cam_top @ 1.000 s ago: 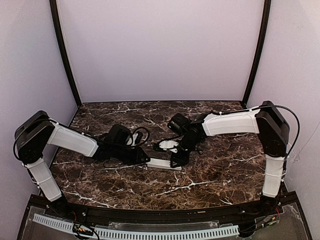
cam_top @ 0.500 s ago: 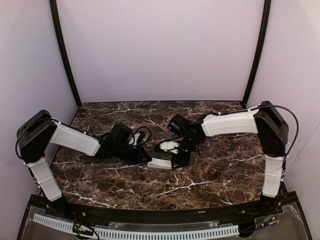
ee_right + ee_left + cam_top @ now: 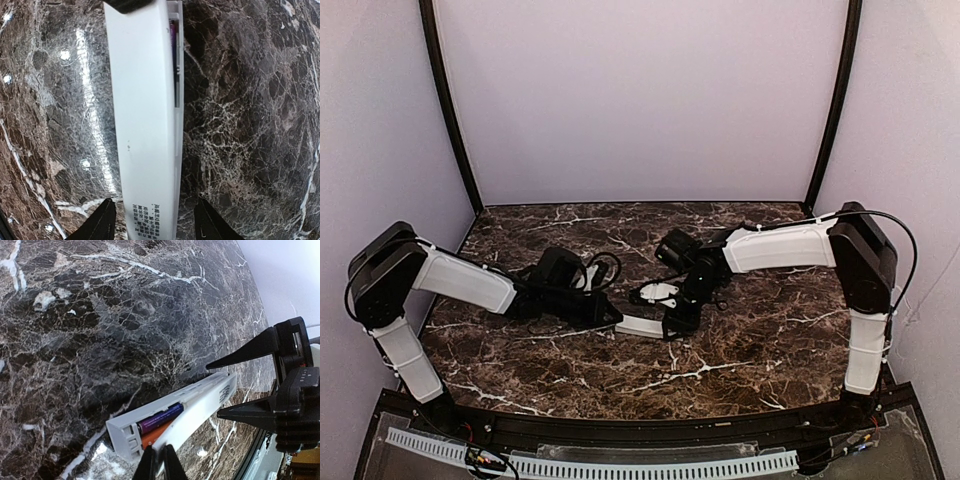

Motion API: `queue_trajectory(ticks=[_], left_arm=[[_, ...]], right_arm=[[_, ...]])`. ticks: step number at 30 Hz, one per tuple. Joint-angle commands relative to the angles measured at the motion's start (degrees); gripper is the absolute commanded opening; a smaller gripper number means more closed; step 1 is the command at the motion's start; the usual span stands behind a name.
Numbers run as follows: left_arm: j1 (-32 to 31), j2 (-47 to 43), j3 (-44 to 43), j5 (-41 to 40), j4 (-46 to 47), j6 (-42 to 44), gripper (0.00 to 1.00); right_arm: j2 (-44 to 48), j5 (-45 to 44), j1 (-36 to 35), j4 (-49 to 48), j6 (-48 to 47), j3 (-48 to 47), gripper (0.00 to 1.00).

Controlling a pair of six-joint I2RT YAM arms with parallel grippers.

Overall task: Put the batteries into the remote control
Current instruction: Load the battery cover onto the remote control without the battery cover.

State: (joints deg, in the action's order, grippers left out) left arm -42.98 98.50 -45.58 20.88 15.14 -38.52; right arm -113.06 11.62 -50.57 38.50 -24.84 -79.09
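The white remote control (image 3: 640,326) lies on the marble between my two grippers. In the left wrist view its open compartment holds two batteries side by side, a purple one (image 3: 160,417) and an orange-red one (image 3: 155,434). My left gripper (image 3: 157,462) is shut on the end of the remote's loose battery cover, and it also shows from above (image 3: 613,318). My right gripper (image 3: 157,220) is open, a finger on each side of the remote's printed end (image 3: 150,212) without touching it. It also shows in the top view (image 3: 672,322).
A small white piece (image 3: 660,291) just behind the remote is part of the right gripper's mount. Black cables (image 3: 605,268) loop behind the left wrist. The purple walls enclose the table on three sides.
The remote's right end has shifted slightly left and the right gripper has settled over it. The left gripper has closed on the battery cover.
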Motion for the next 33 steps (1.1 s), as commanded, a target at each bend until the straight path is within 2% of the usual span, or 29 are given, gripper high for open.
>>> queue_trajectory(ticks=[1, 13, 25, 33], left_arm=[[1.4, -1.8, 3.0, -0.6, 1.4, -1.9, 0.00], [4.3, -0.5, 5.5, 8.1, 10.5, -6.5, 0.00], [6.6, 2.1, 10.5, 15.0, 23.6, -14.6, 0.00], [6.7, 5.6, 13.3, 18.2, 37.6, -22.3, 0.00]], right_arm=[[0.2, -0.5, 0.2, 0.3, 0.0, -1.0, 0.56], [0.6, -2.1, -0.2, -1.5, -1.1, -2.4, 0.68], [-0.5, 0.0, -0.7, -1.3, -3.3, -4.0, 0.69], [-2.4, 1.5, -1.2, -1.3, -4.6, -4.8, 0.70]])
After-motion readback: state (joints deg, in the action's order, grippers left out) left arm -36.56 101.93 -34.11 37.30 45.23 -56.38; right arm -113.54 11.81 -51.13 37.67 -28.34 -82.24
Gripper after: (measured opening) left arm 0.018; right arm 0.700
